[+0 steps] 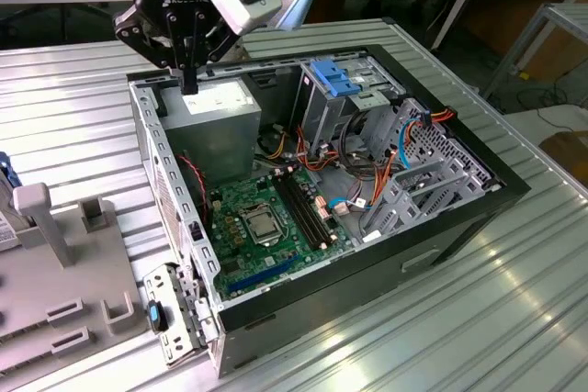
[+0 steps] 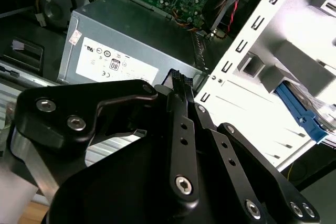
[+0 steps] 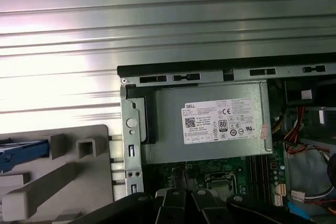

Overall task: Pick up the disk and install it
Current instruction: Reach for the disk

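The disk shows as a bright blue side rail [image 3: 23, 151] on the grey holder beside the computer case. The same blue rail [image 2: 297, 113] appears in the second wrist view, and a sliver of it [image 1: 6, 179] sits at the exterior view's left edge. Most of its body is out of frame. My gripper [image 1: 189, 80] hangs over the back corner of the open case, just above the grey power supply [image 1: 216, 107], far from the disk. Its black fingers [image 2: 181, 108] are pressed together with nothing between them, and the fingertips [image 3: 181, 198] point down toward the case.
The open computer case [image 1: 386, 268] holds the green motherboard [image 1: 262, 218], loose cables and a metal drive cage with a blue latch [image 1: 335, 78]. The grey fixture [image 1: 55, 263] stands at the exterior view's left on the ribbed metal table [image 1: 514, 319]. The power supply [image 3: 210, 124] lies under the wrist.
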Motion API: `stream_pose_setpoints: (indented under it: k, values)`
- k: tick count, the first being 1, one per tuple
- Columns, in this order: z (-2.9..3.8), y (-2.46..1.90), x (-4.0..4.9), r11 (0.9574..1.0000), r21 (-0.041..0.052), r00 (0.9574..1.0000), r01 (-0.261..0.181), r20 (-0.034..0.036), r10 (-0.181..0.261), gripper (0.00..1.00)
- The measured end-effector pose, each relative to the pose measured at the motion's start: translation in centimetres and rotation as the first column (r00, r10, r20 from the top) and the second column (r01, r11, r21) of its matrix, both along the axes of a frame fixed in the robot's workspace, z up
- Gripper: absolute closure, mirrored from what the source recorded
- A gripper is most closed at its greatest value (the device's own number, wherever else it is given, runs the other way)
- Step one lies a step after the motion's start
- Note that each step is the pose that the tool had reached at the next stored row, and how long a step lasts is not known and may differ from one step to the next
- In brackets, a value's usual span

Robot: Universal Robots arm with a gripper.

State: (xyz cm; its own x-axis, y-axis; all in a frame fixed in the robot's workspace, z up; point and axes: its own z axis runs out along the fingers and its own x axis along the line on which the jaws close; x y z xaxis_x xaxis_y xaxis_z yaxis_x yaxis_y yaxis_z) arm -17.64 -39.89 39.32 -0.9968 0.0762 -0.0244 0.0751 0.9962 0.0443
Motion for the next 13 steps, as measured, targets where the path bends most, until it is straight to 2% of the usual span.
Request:
stream_pose_setpoints:
  k: [13]
  values:
    - [-0.02,0.0,-1.99,1.0,0.0001,1.0,0.0,0.0001,0.0,0.89]
